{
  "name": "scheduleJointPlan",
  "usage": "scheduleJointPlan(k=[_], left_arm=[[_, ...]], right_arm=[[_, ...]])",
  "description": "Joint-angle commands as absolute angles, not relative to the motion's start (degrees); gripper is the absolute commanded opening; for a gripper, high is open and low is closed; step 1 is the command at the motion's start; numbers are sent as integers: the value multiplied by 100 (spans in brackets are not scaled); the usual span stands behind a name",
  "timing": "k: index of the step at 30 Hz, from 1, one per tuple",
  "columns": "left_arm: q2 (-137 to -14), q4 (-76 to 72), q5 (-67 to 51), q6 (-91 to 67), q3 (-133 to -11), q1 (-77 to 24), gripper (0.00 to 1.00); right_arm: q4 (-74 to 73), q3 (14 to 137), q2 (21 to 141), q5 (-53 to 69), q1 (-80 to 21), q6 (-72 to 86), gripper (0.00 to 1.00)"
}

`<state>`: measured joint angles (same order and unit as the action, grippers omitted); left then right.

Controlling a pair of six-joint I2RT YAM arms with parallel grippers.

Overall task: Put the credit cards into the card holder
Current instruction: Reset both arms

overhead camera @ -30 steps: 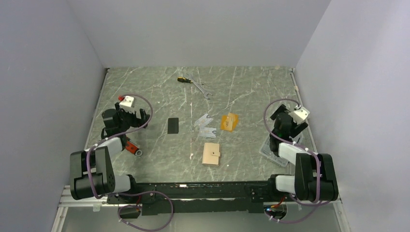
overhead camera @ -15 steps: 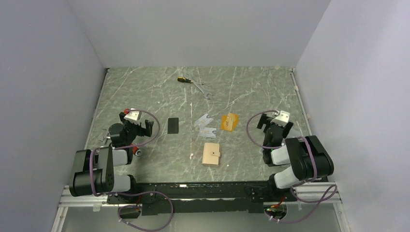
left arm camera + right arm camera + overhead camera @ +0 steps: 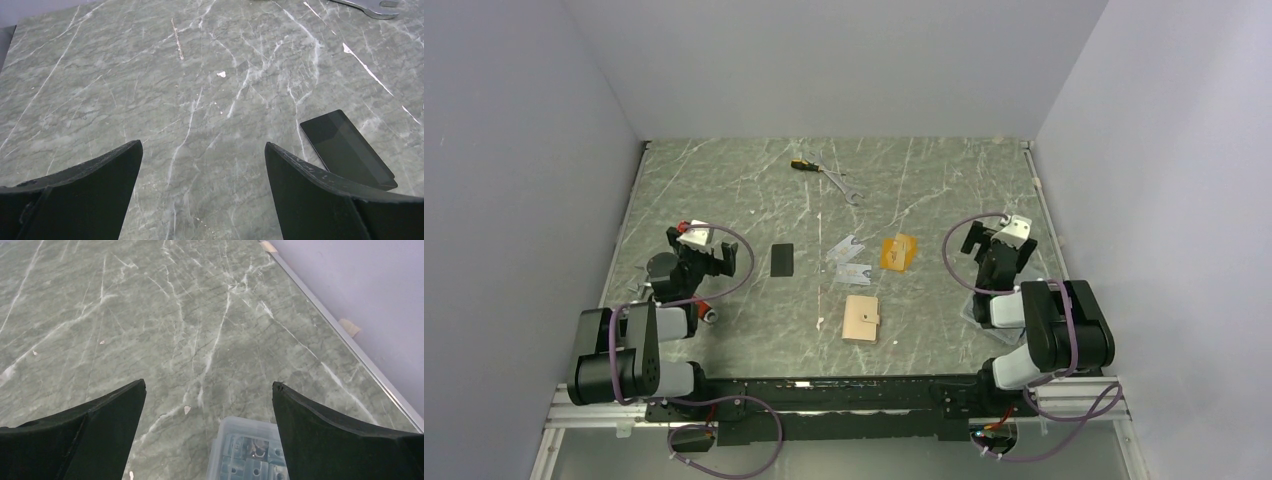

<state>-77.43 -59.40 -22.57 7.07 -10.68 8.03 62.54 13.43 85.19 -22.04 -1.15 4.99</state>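
A tan card holder (image 3: pixel 861 319) lies shut on the green marble worktop (image 3: pixel 754 200) between the two grippers, with silver cards (image 3: pixel 851 260) and an orange card (image 3: pixel 898 251) just beyond it and a black card (image 3: pixel 347 149) just right of the left gripper (image 3: pixel 202 147), which, like the right gripper (image 3: pixel 209 385), is spread wide, holding nothing.

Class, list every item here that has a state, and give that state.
Card holder: closed, flat on table.
Black card: loose on table.
Silver cards: loose on table.
Orange card: loose on table.
Clear box: lid state unclear.
Left gripper: jaws open, empty.
Right gripper: jaws open, empty.
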Motion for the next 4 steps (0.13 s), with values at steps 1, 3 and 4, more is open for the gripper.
scheduleJointPlan(k=[1,3,4], left_arm=[[-7725,-6166,-2247,782,-1230,787,99],[-7727,-6206,-2200,784,-1223,763,99],[-7682,-6172,-2198,797,-1200,764,99]], right_arm=[[6389,1355,8411,-2105,-105,573,100],[6380,1358,8412,-2102,-105,575,100],[6384,1360,8406,-2101,-105,573,100]])
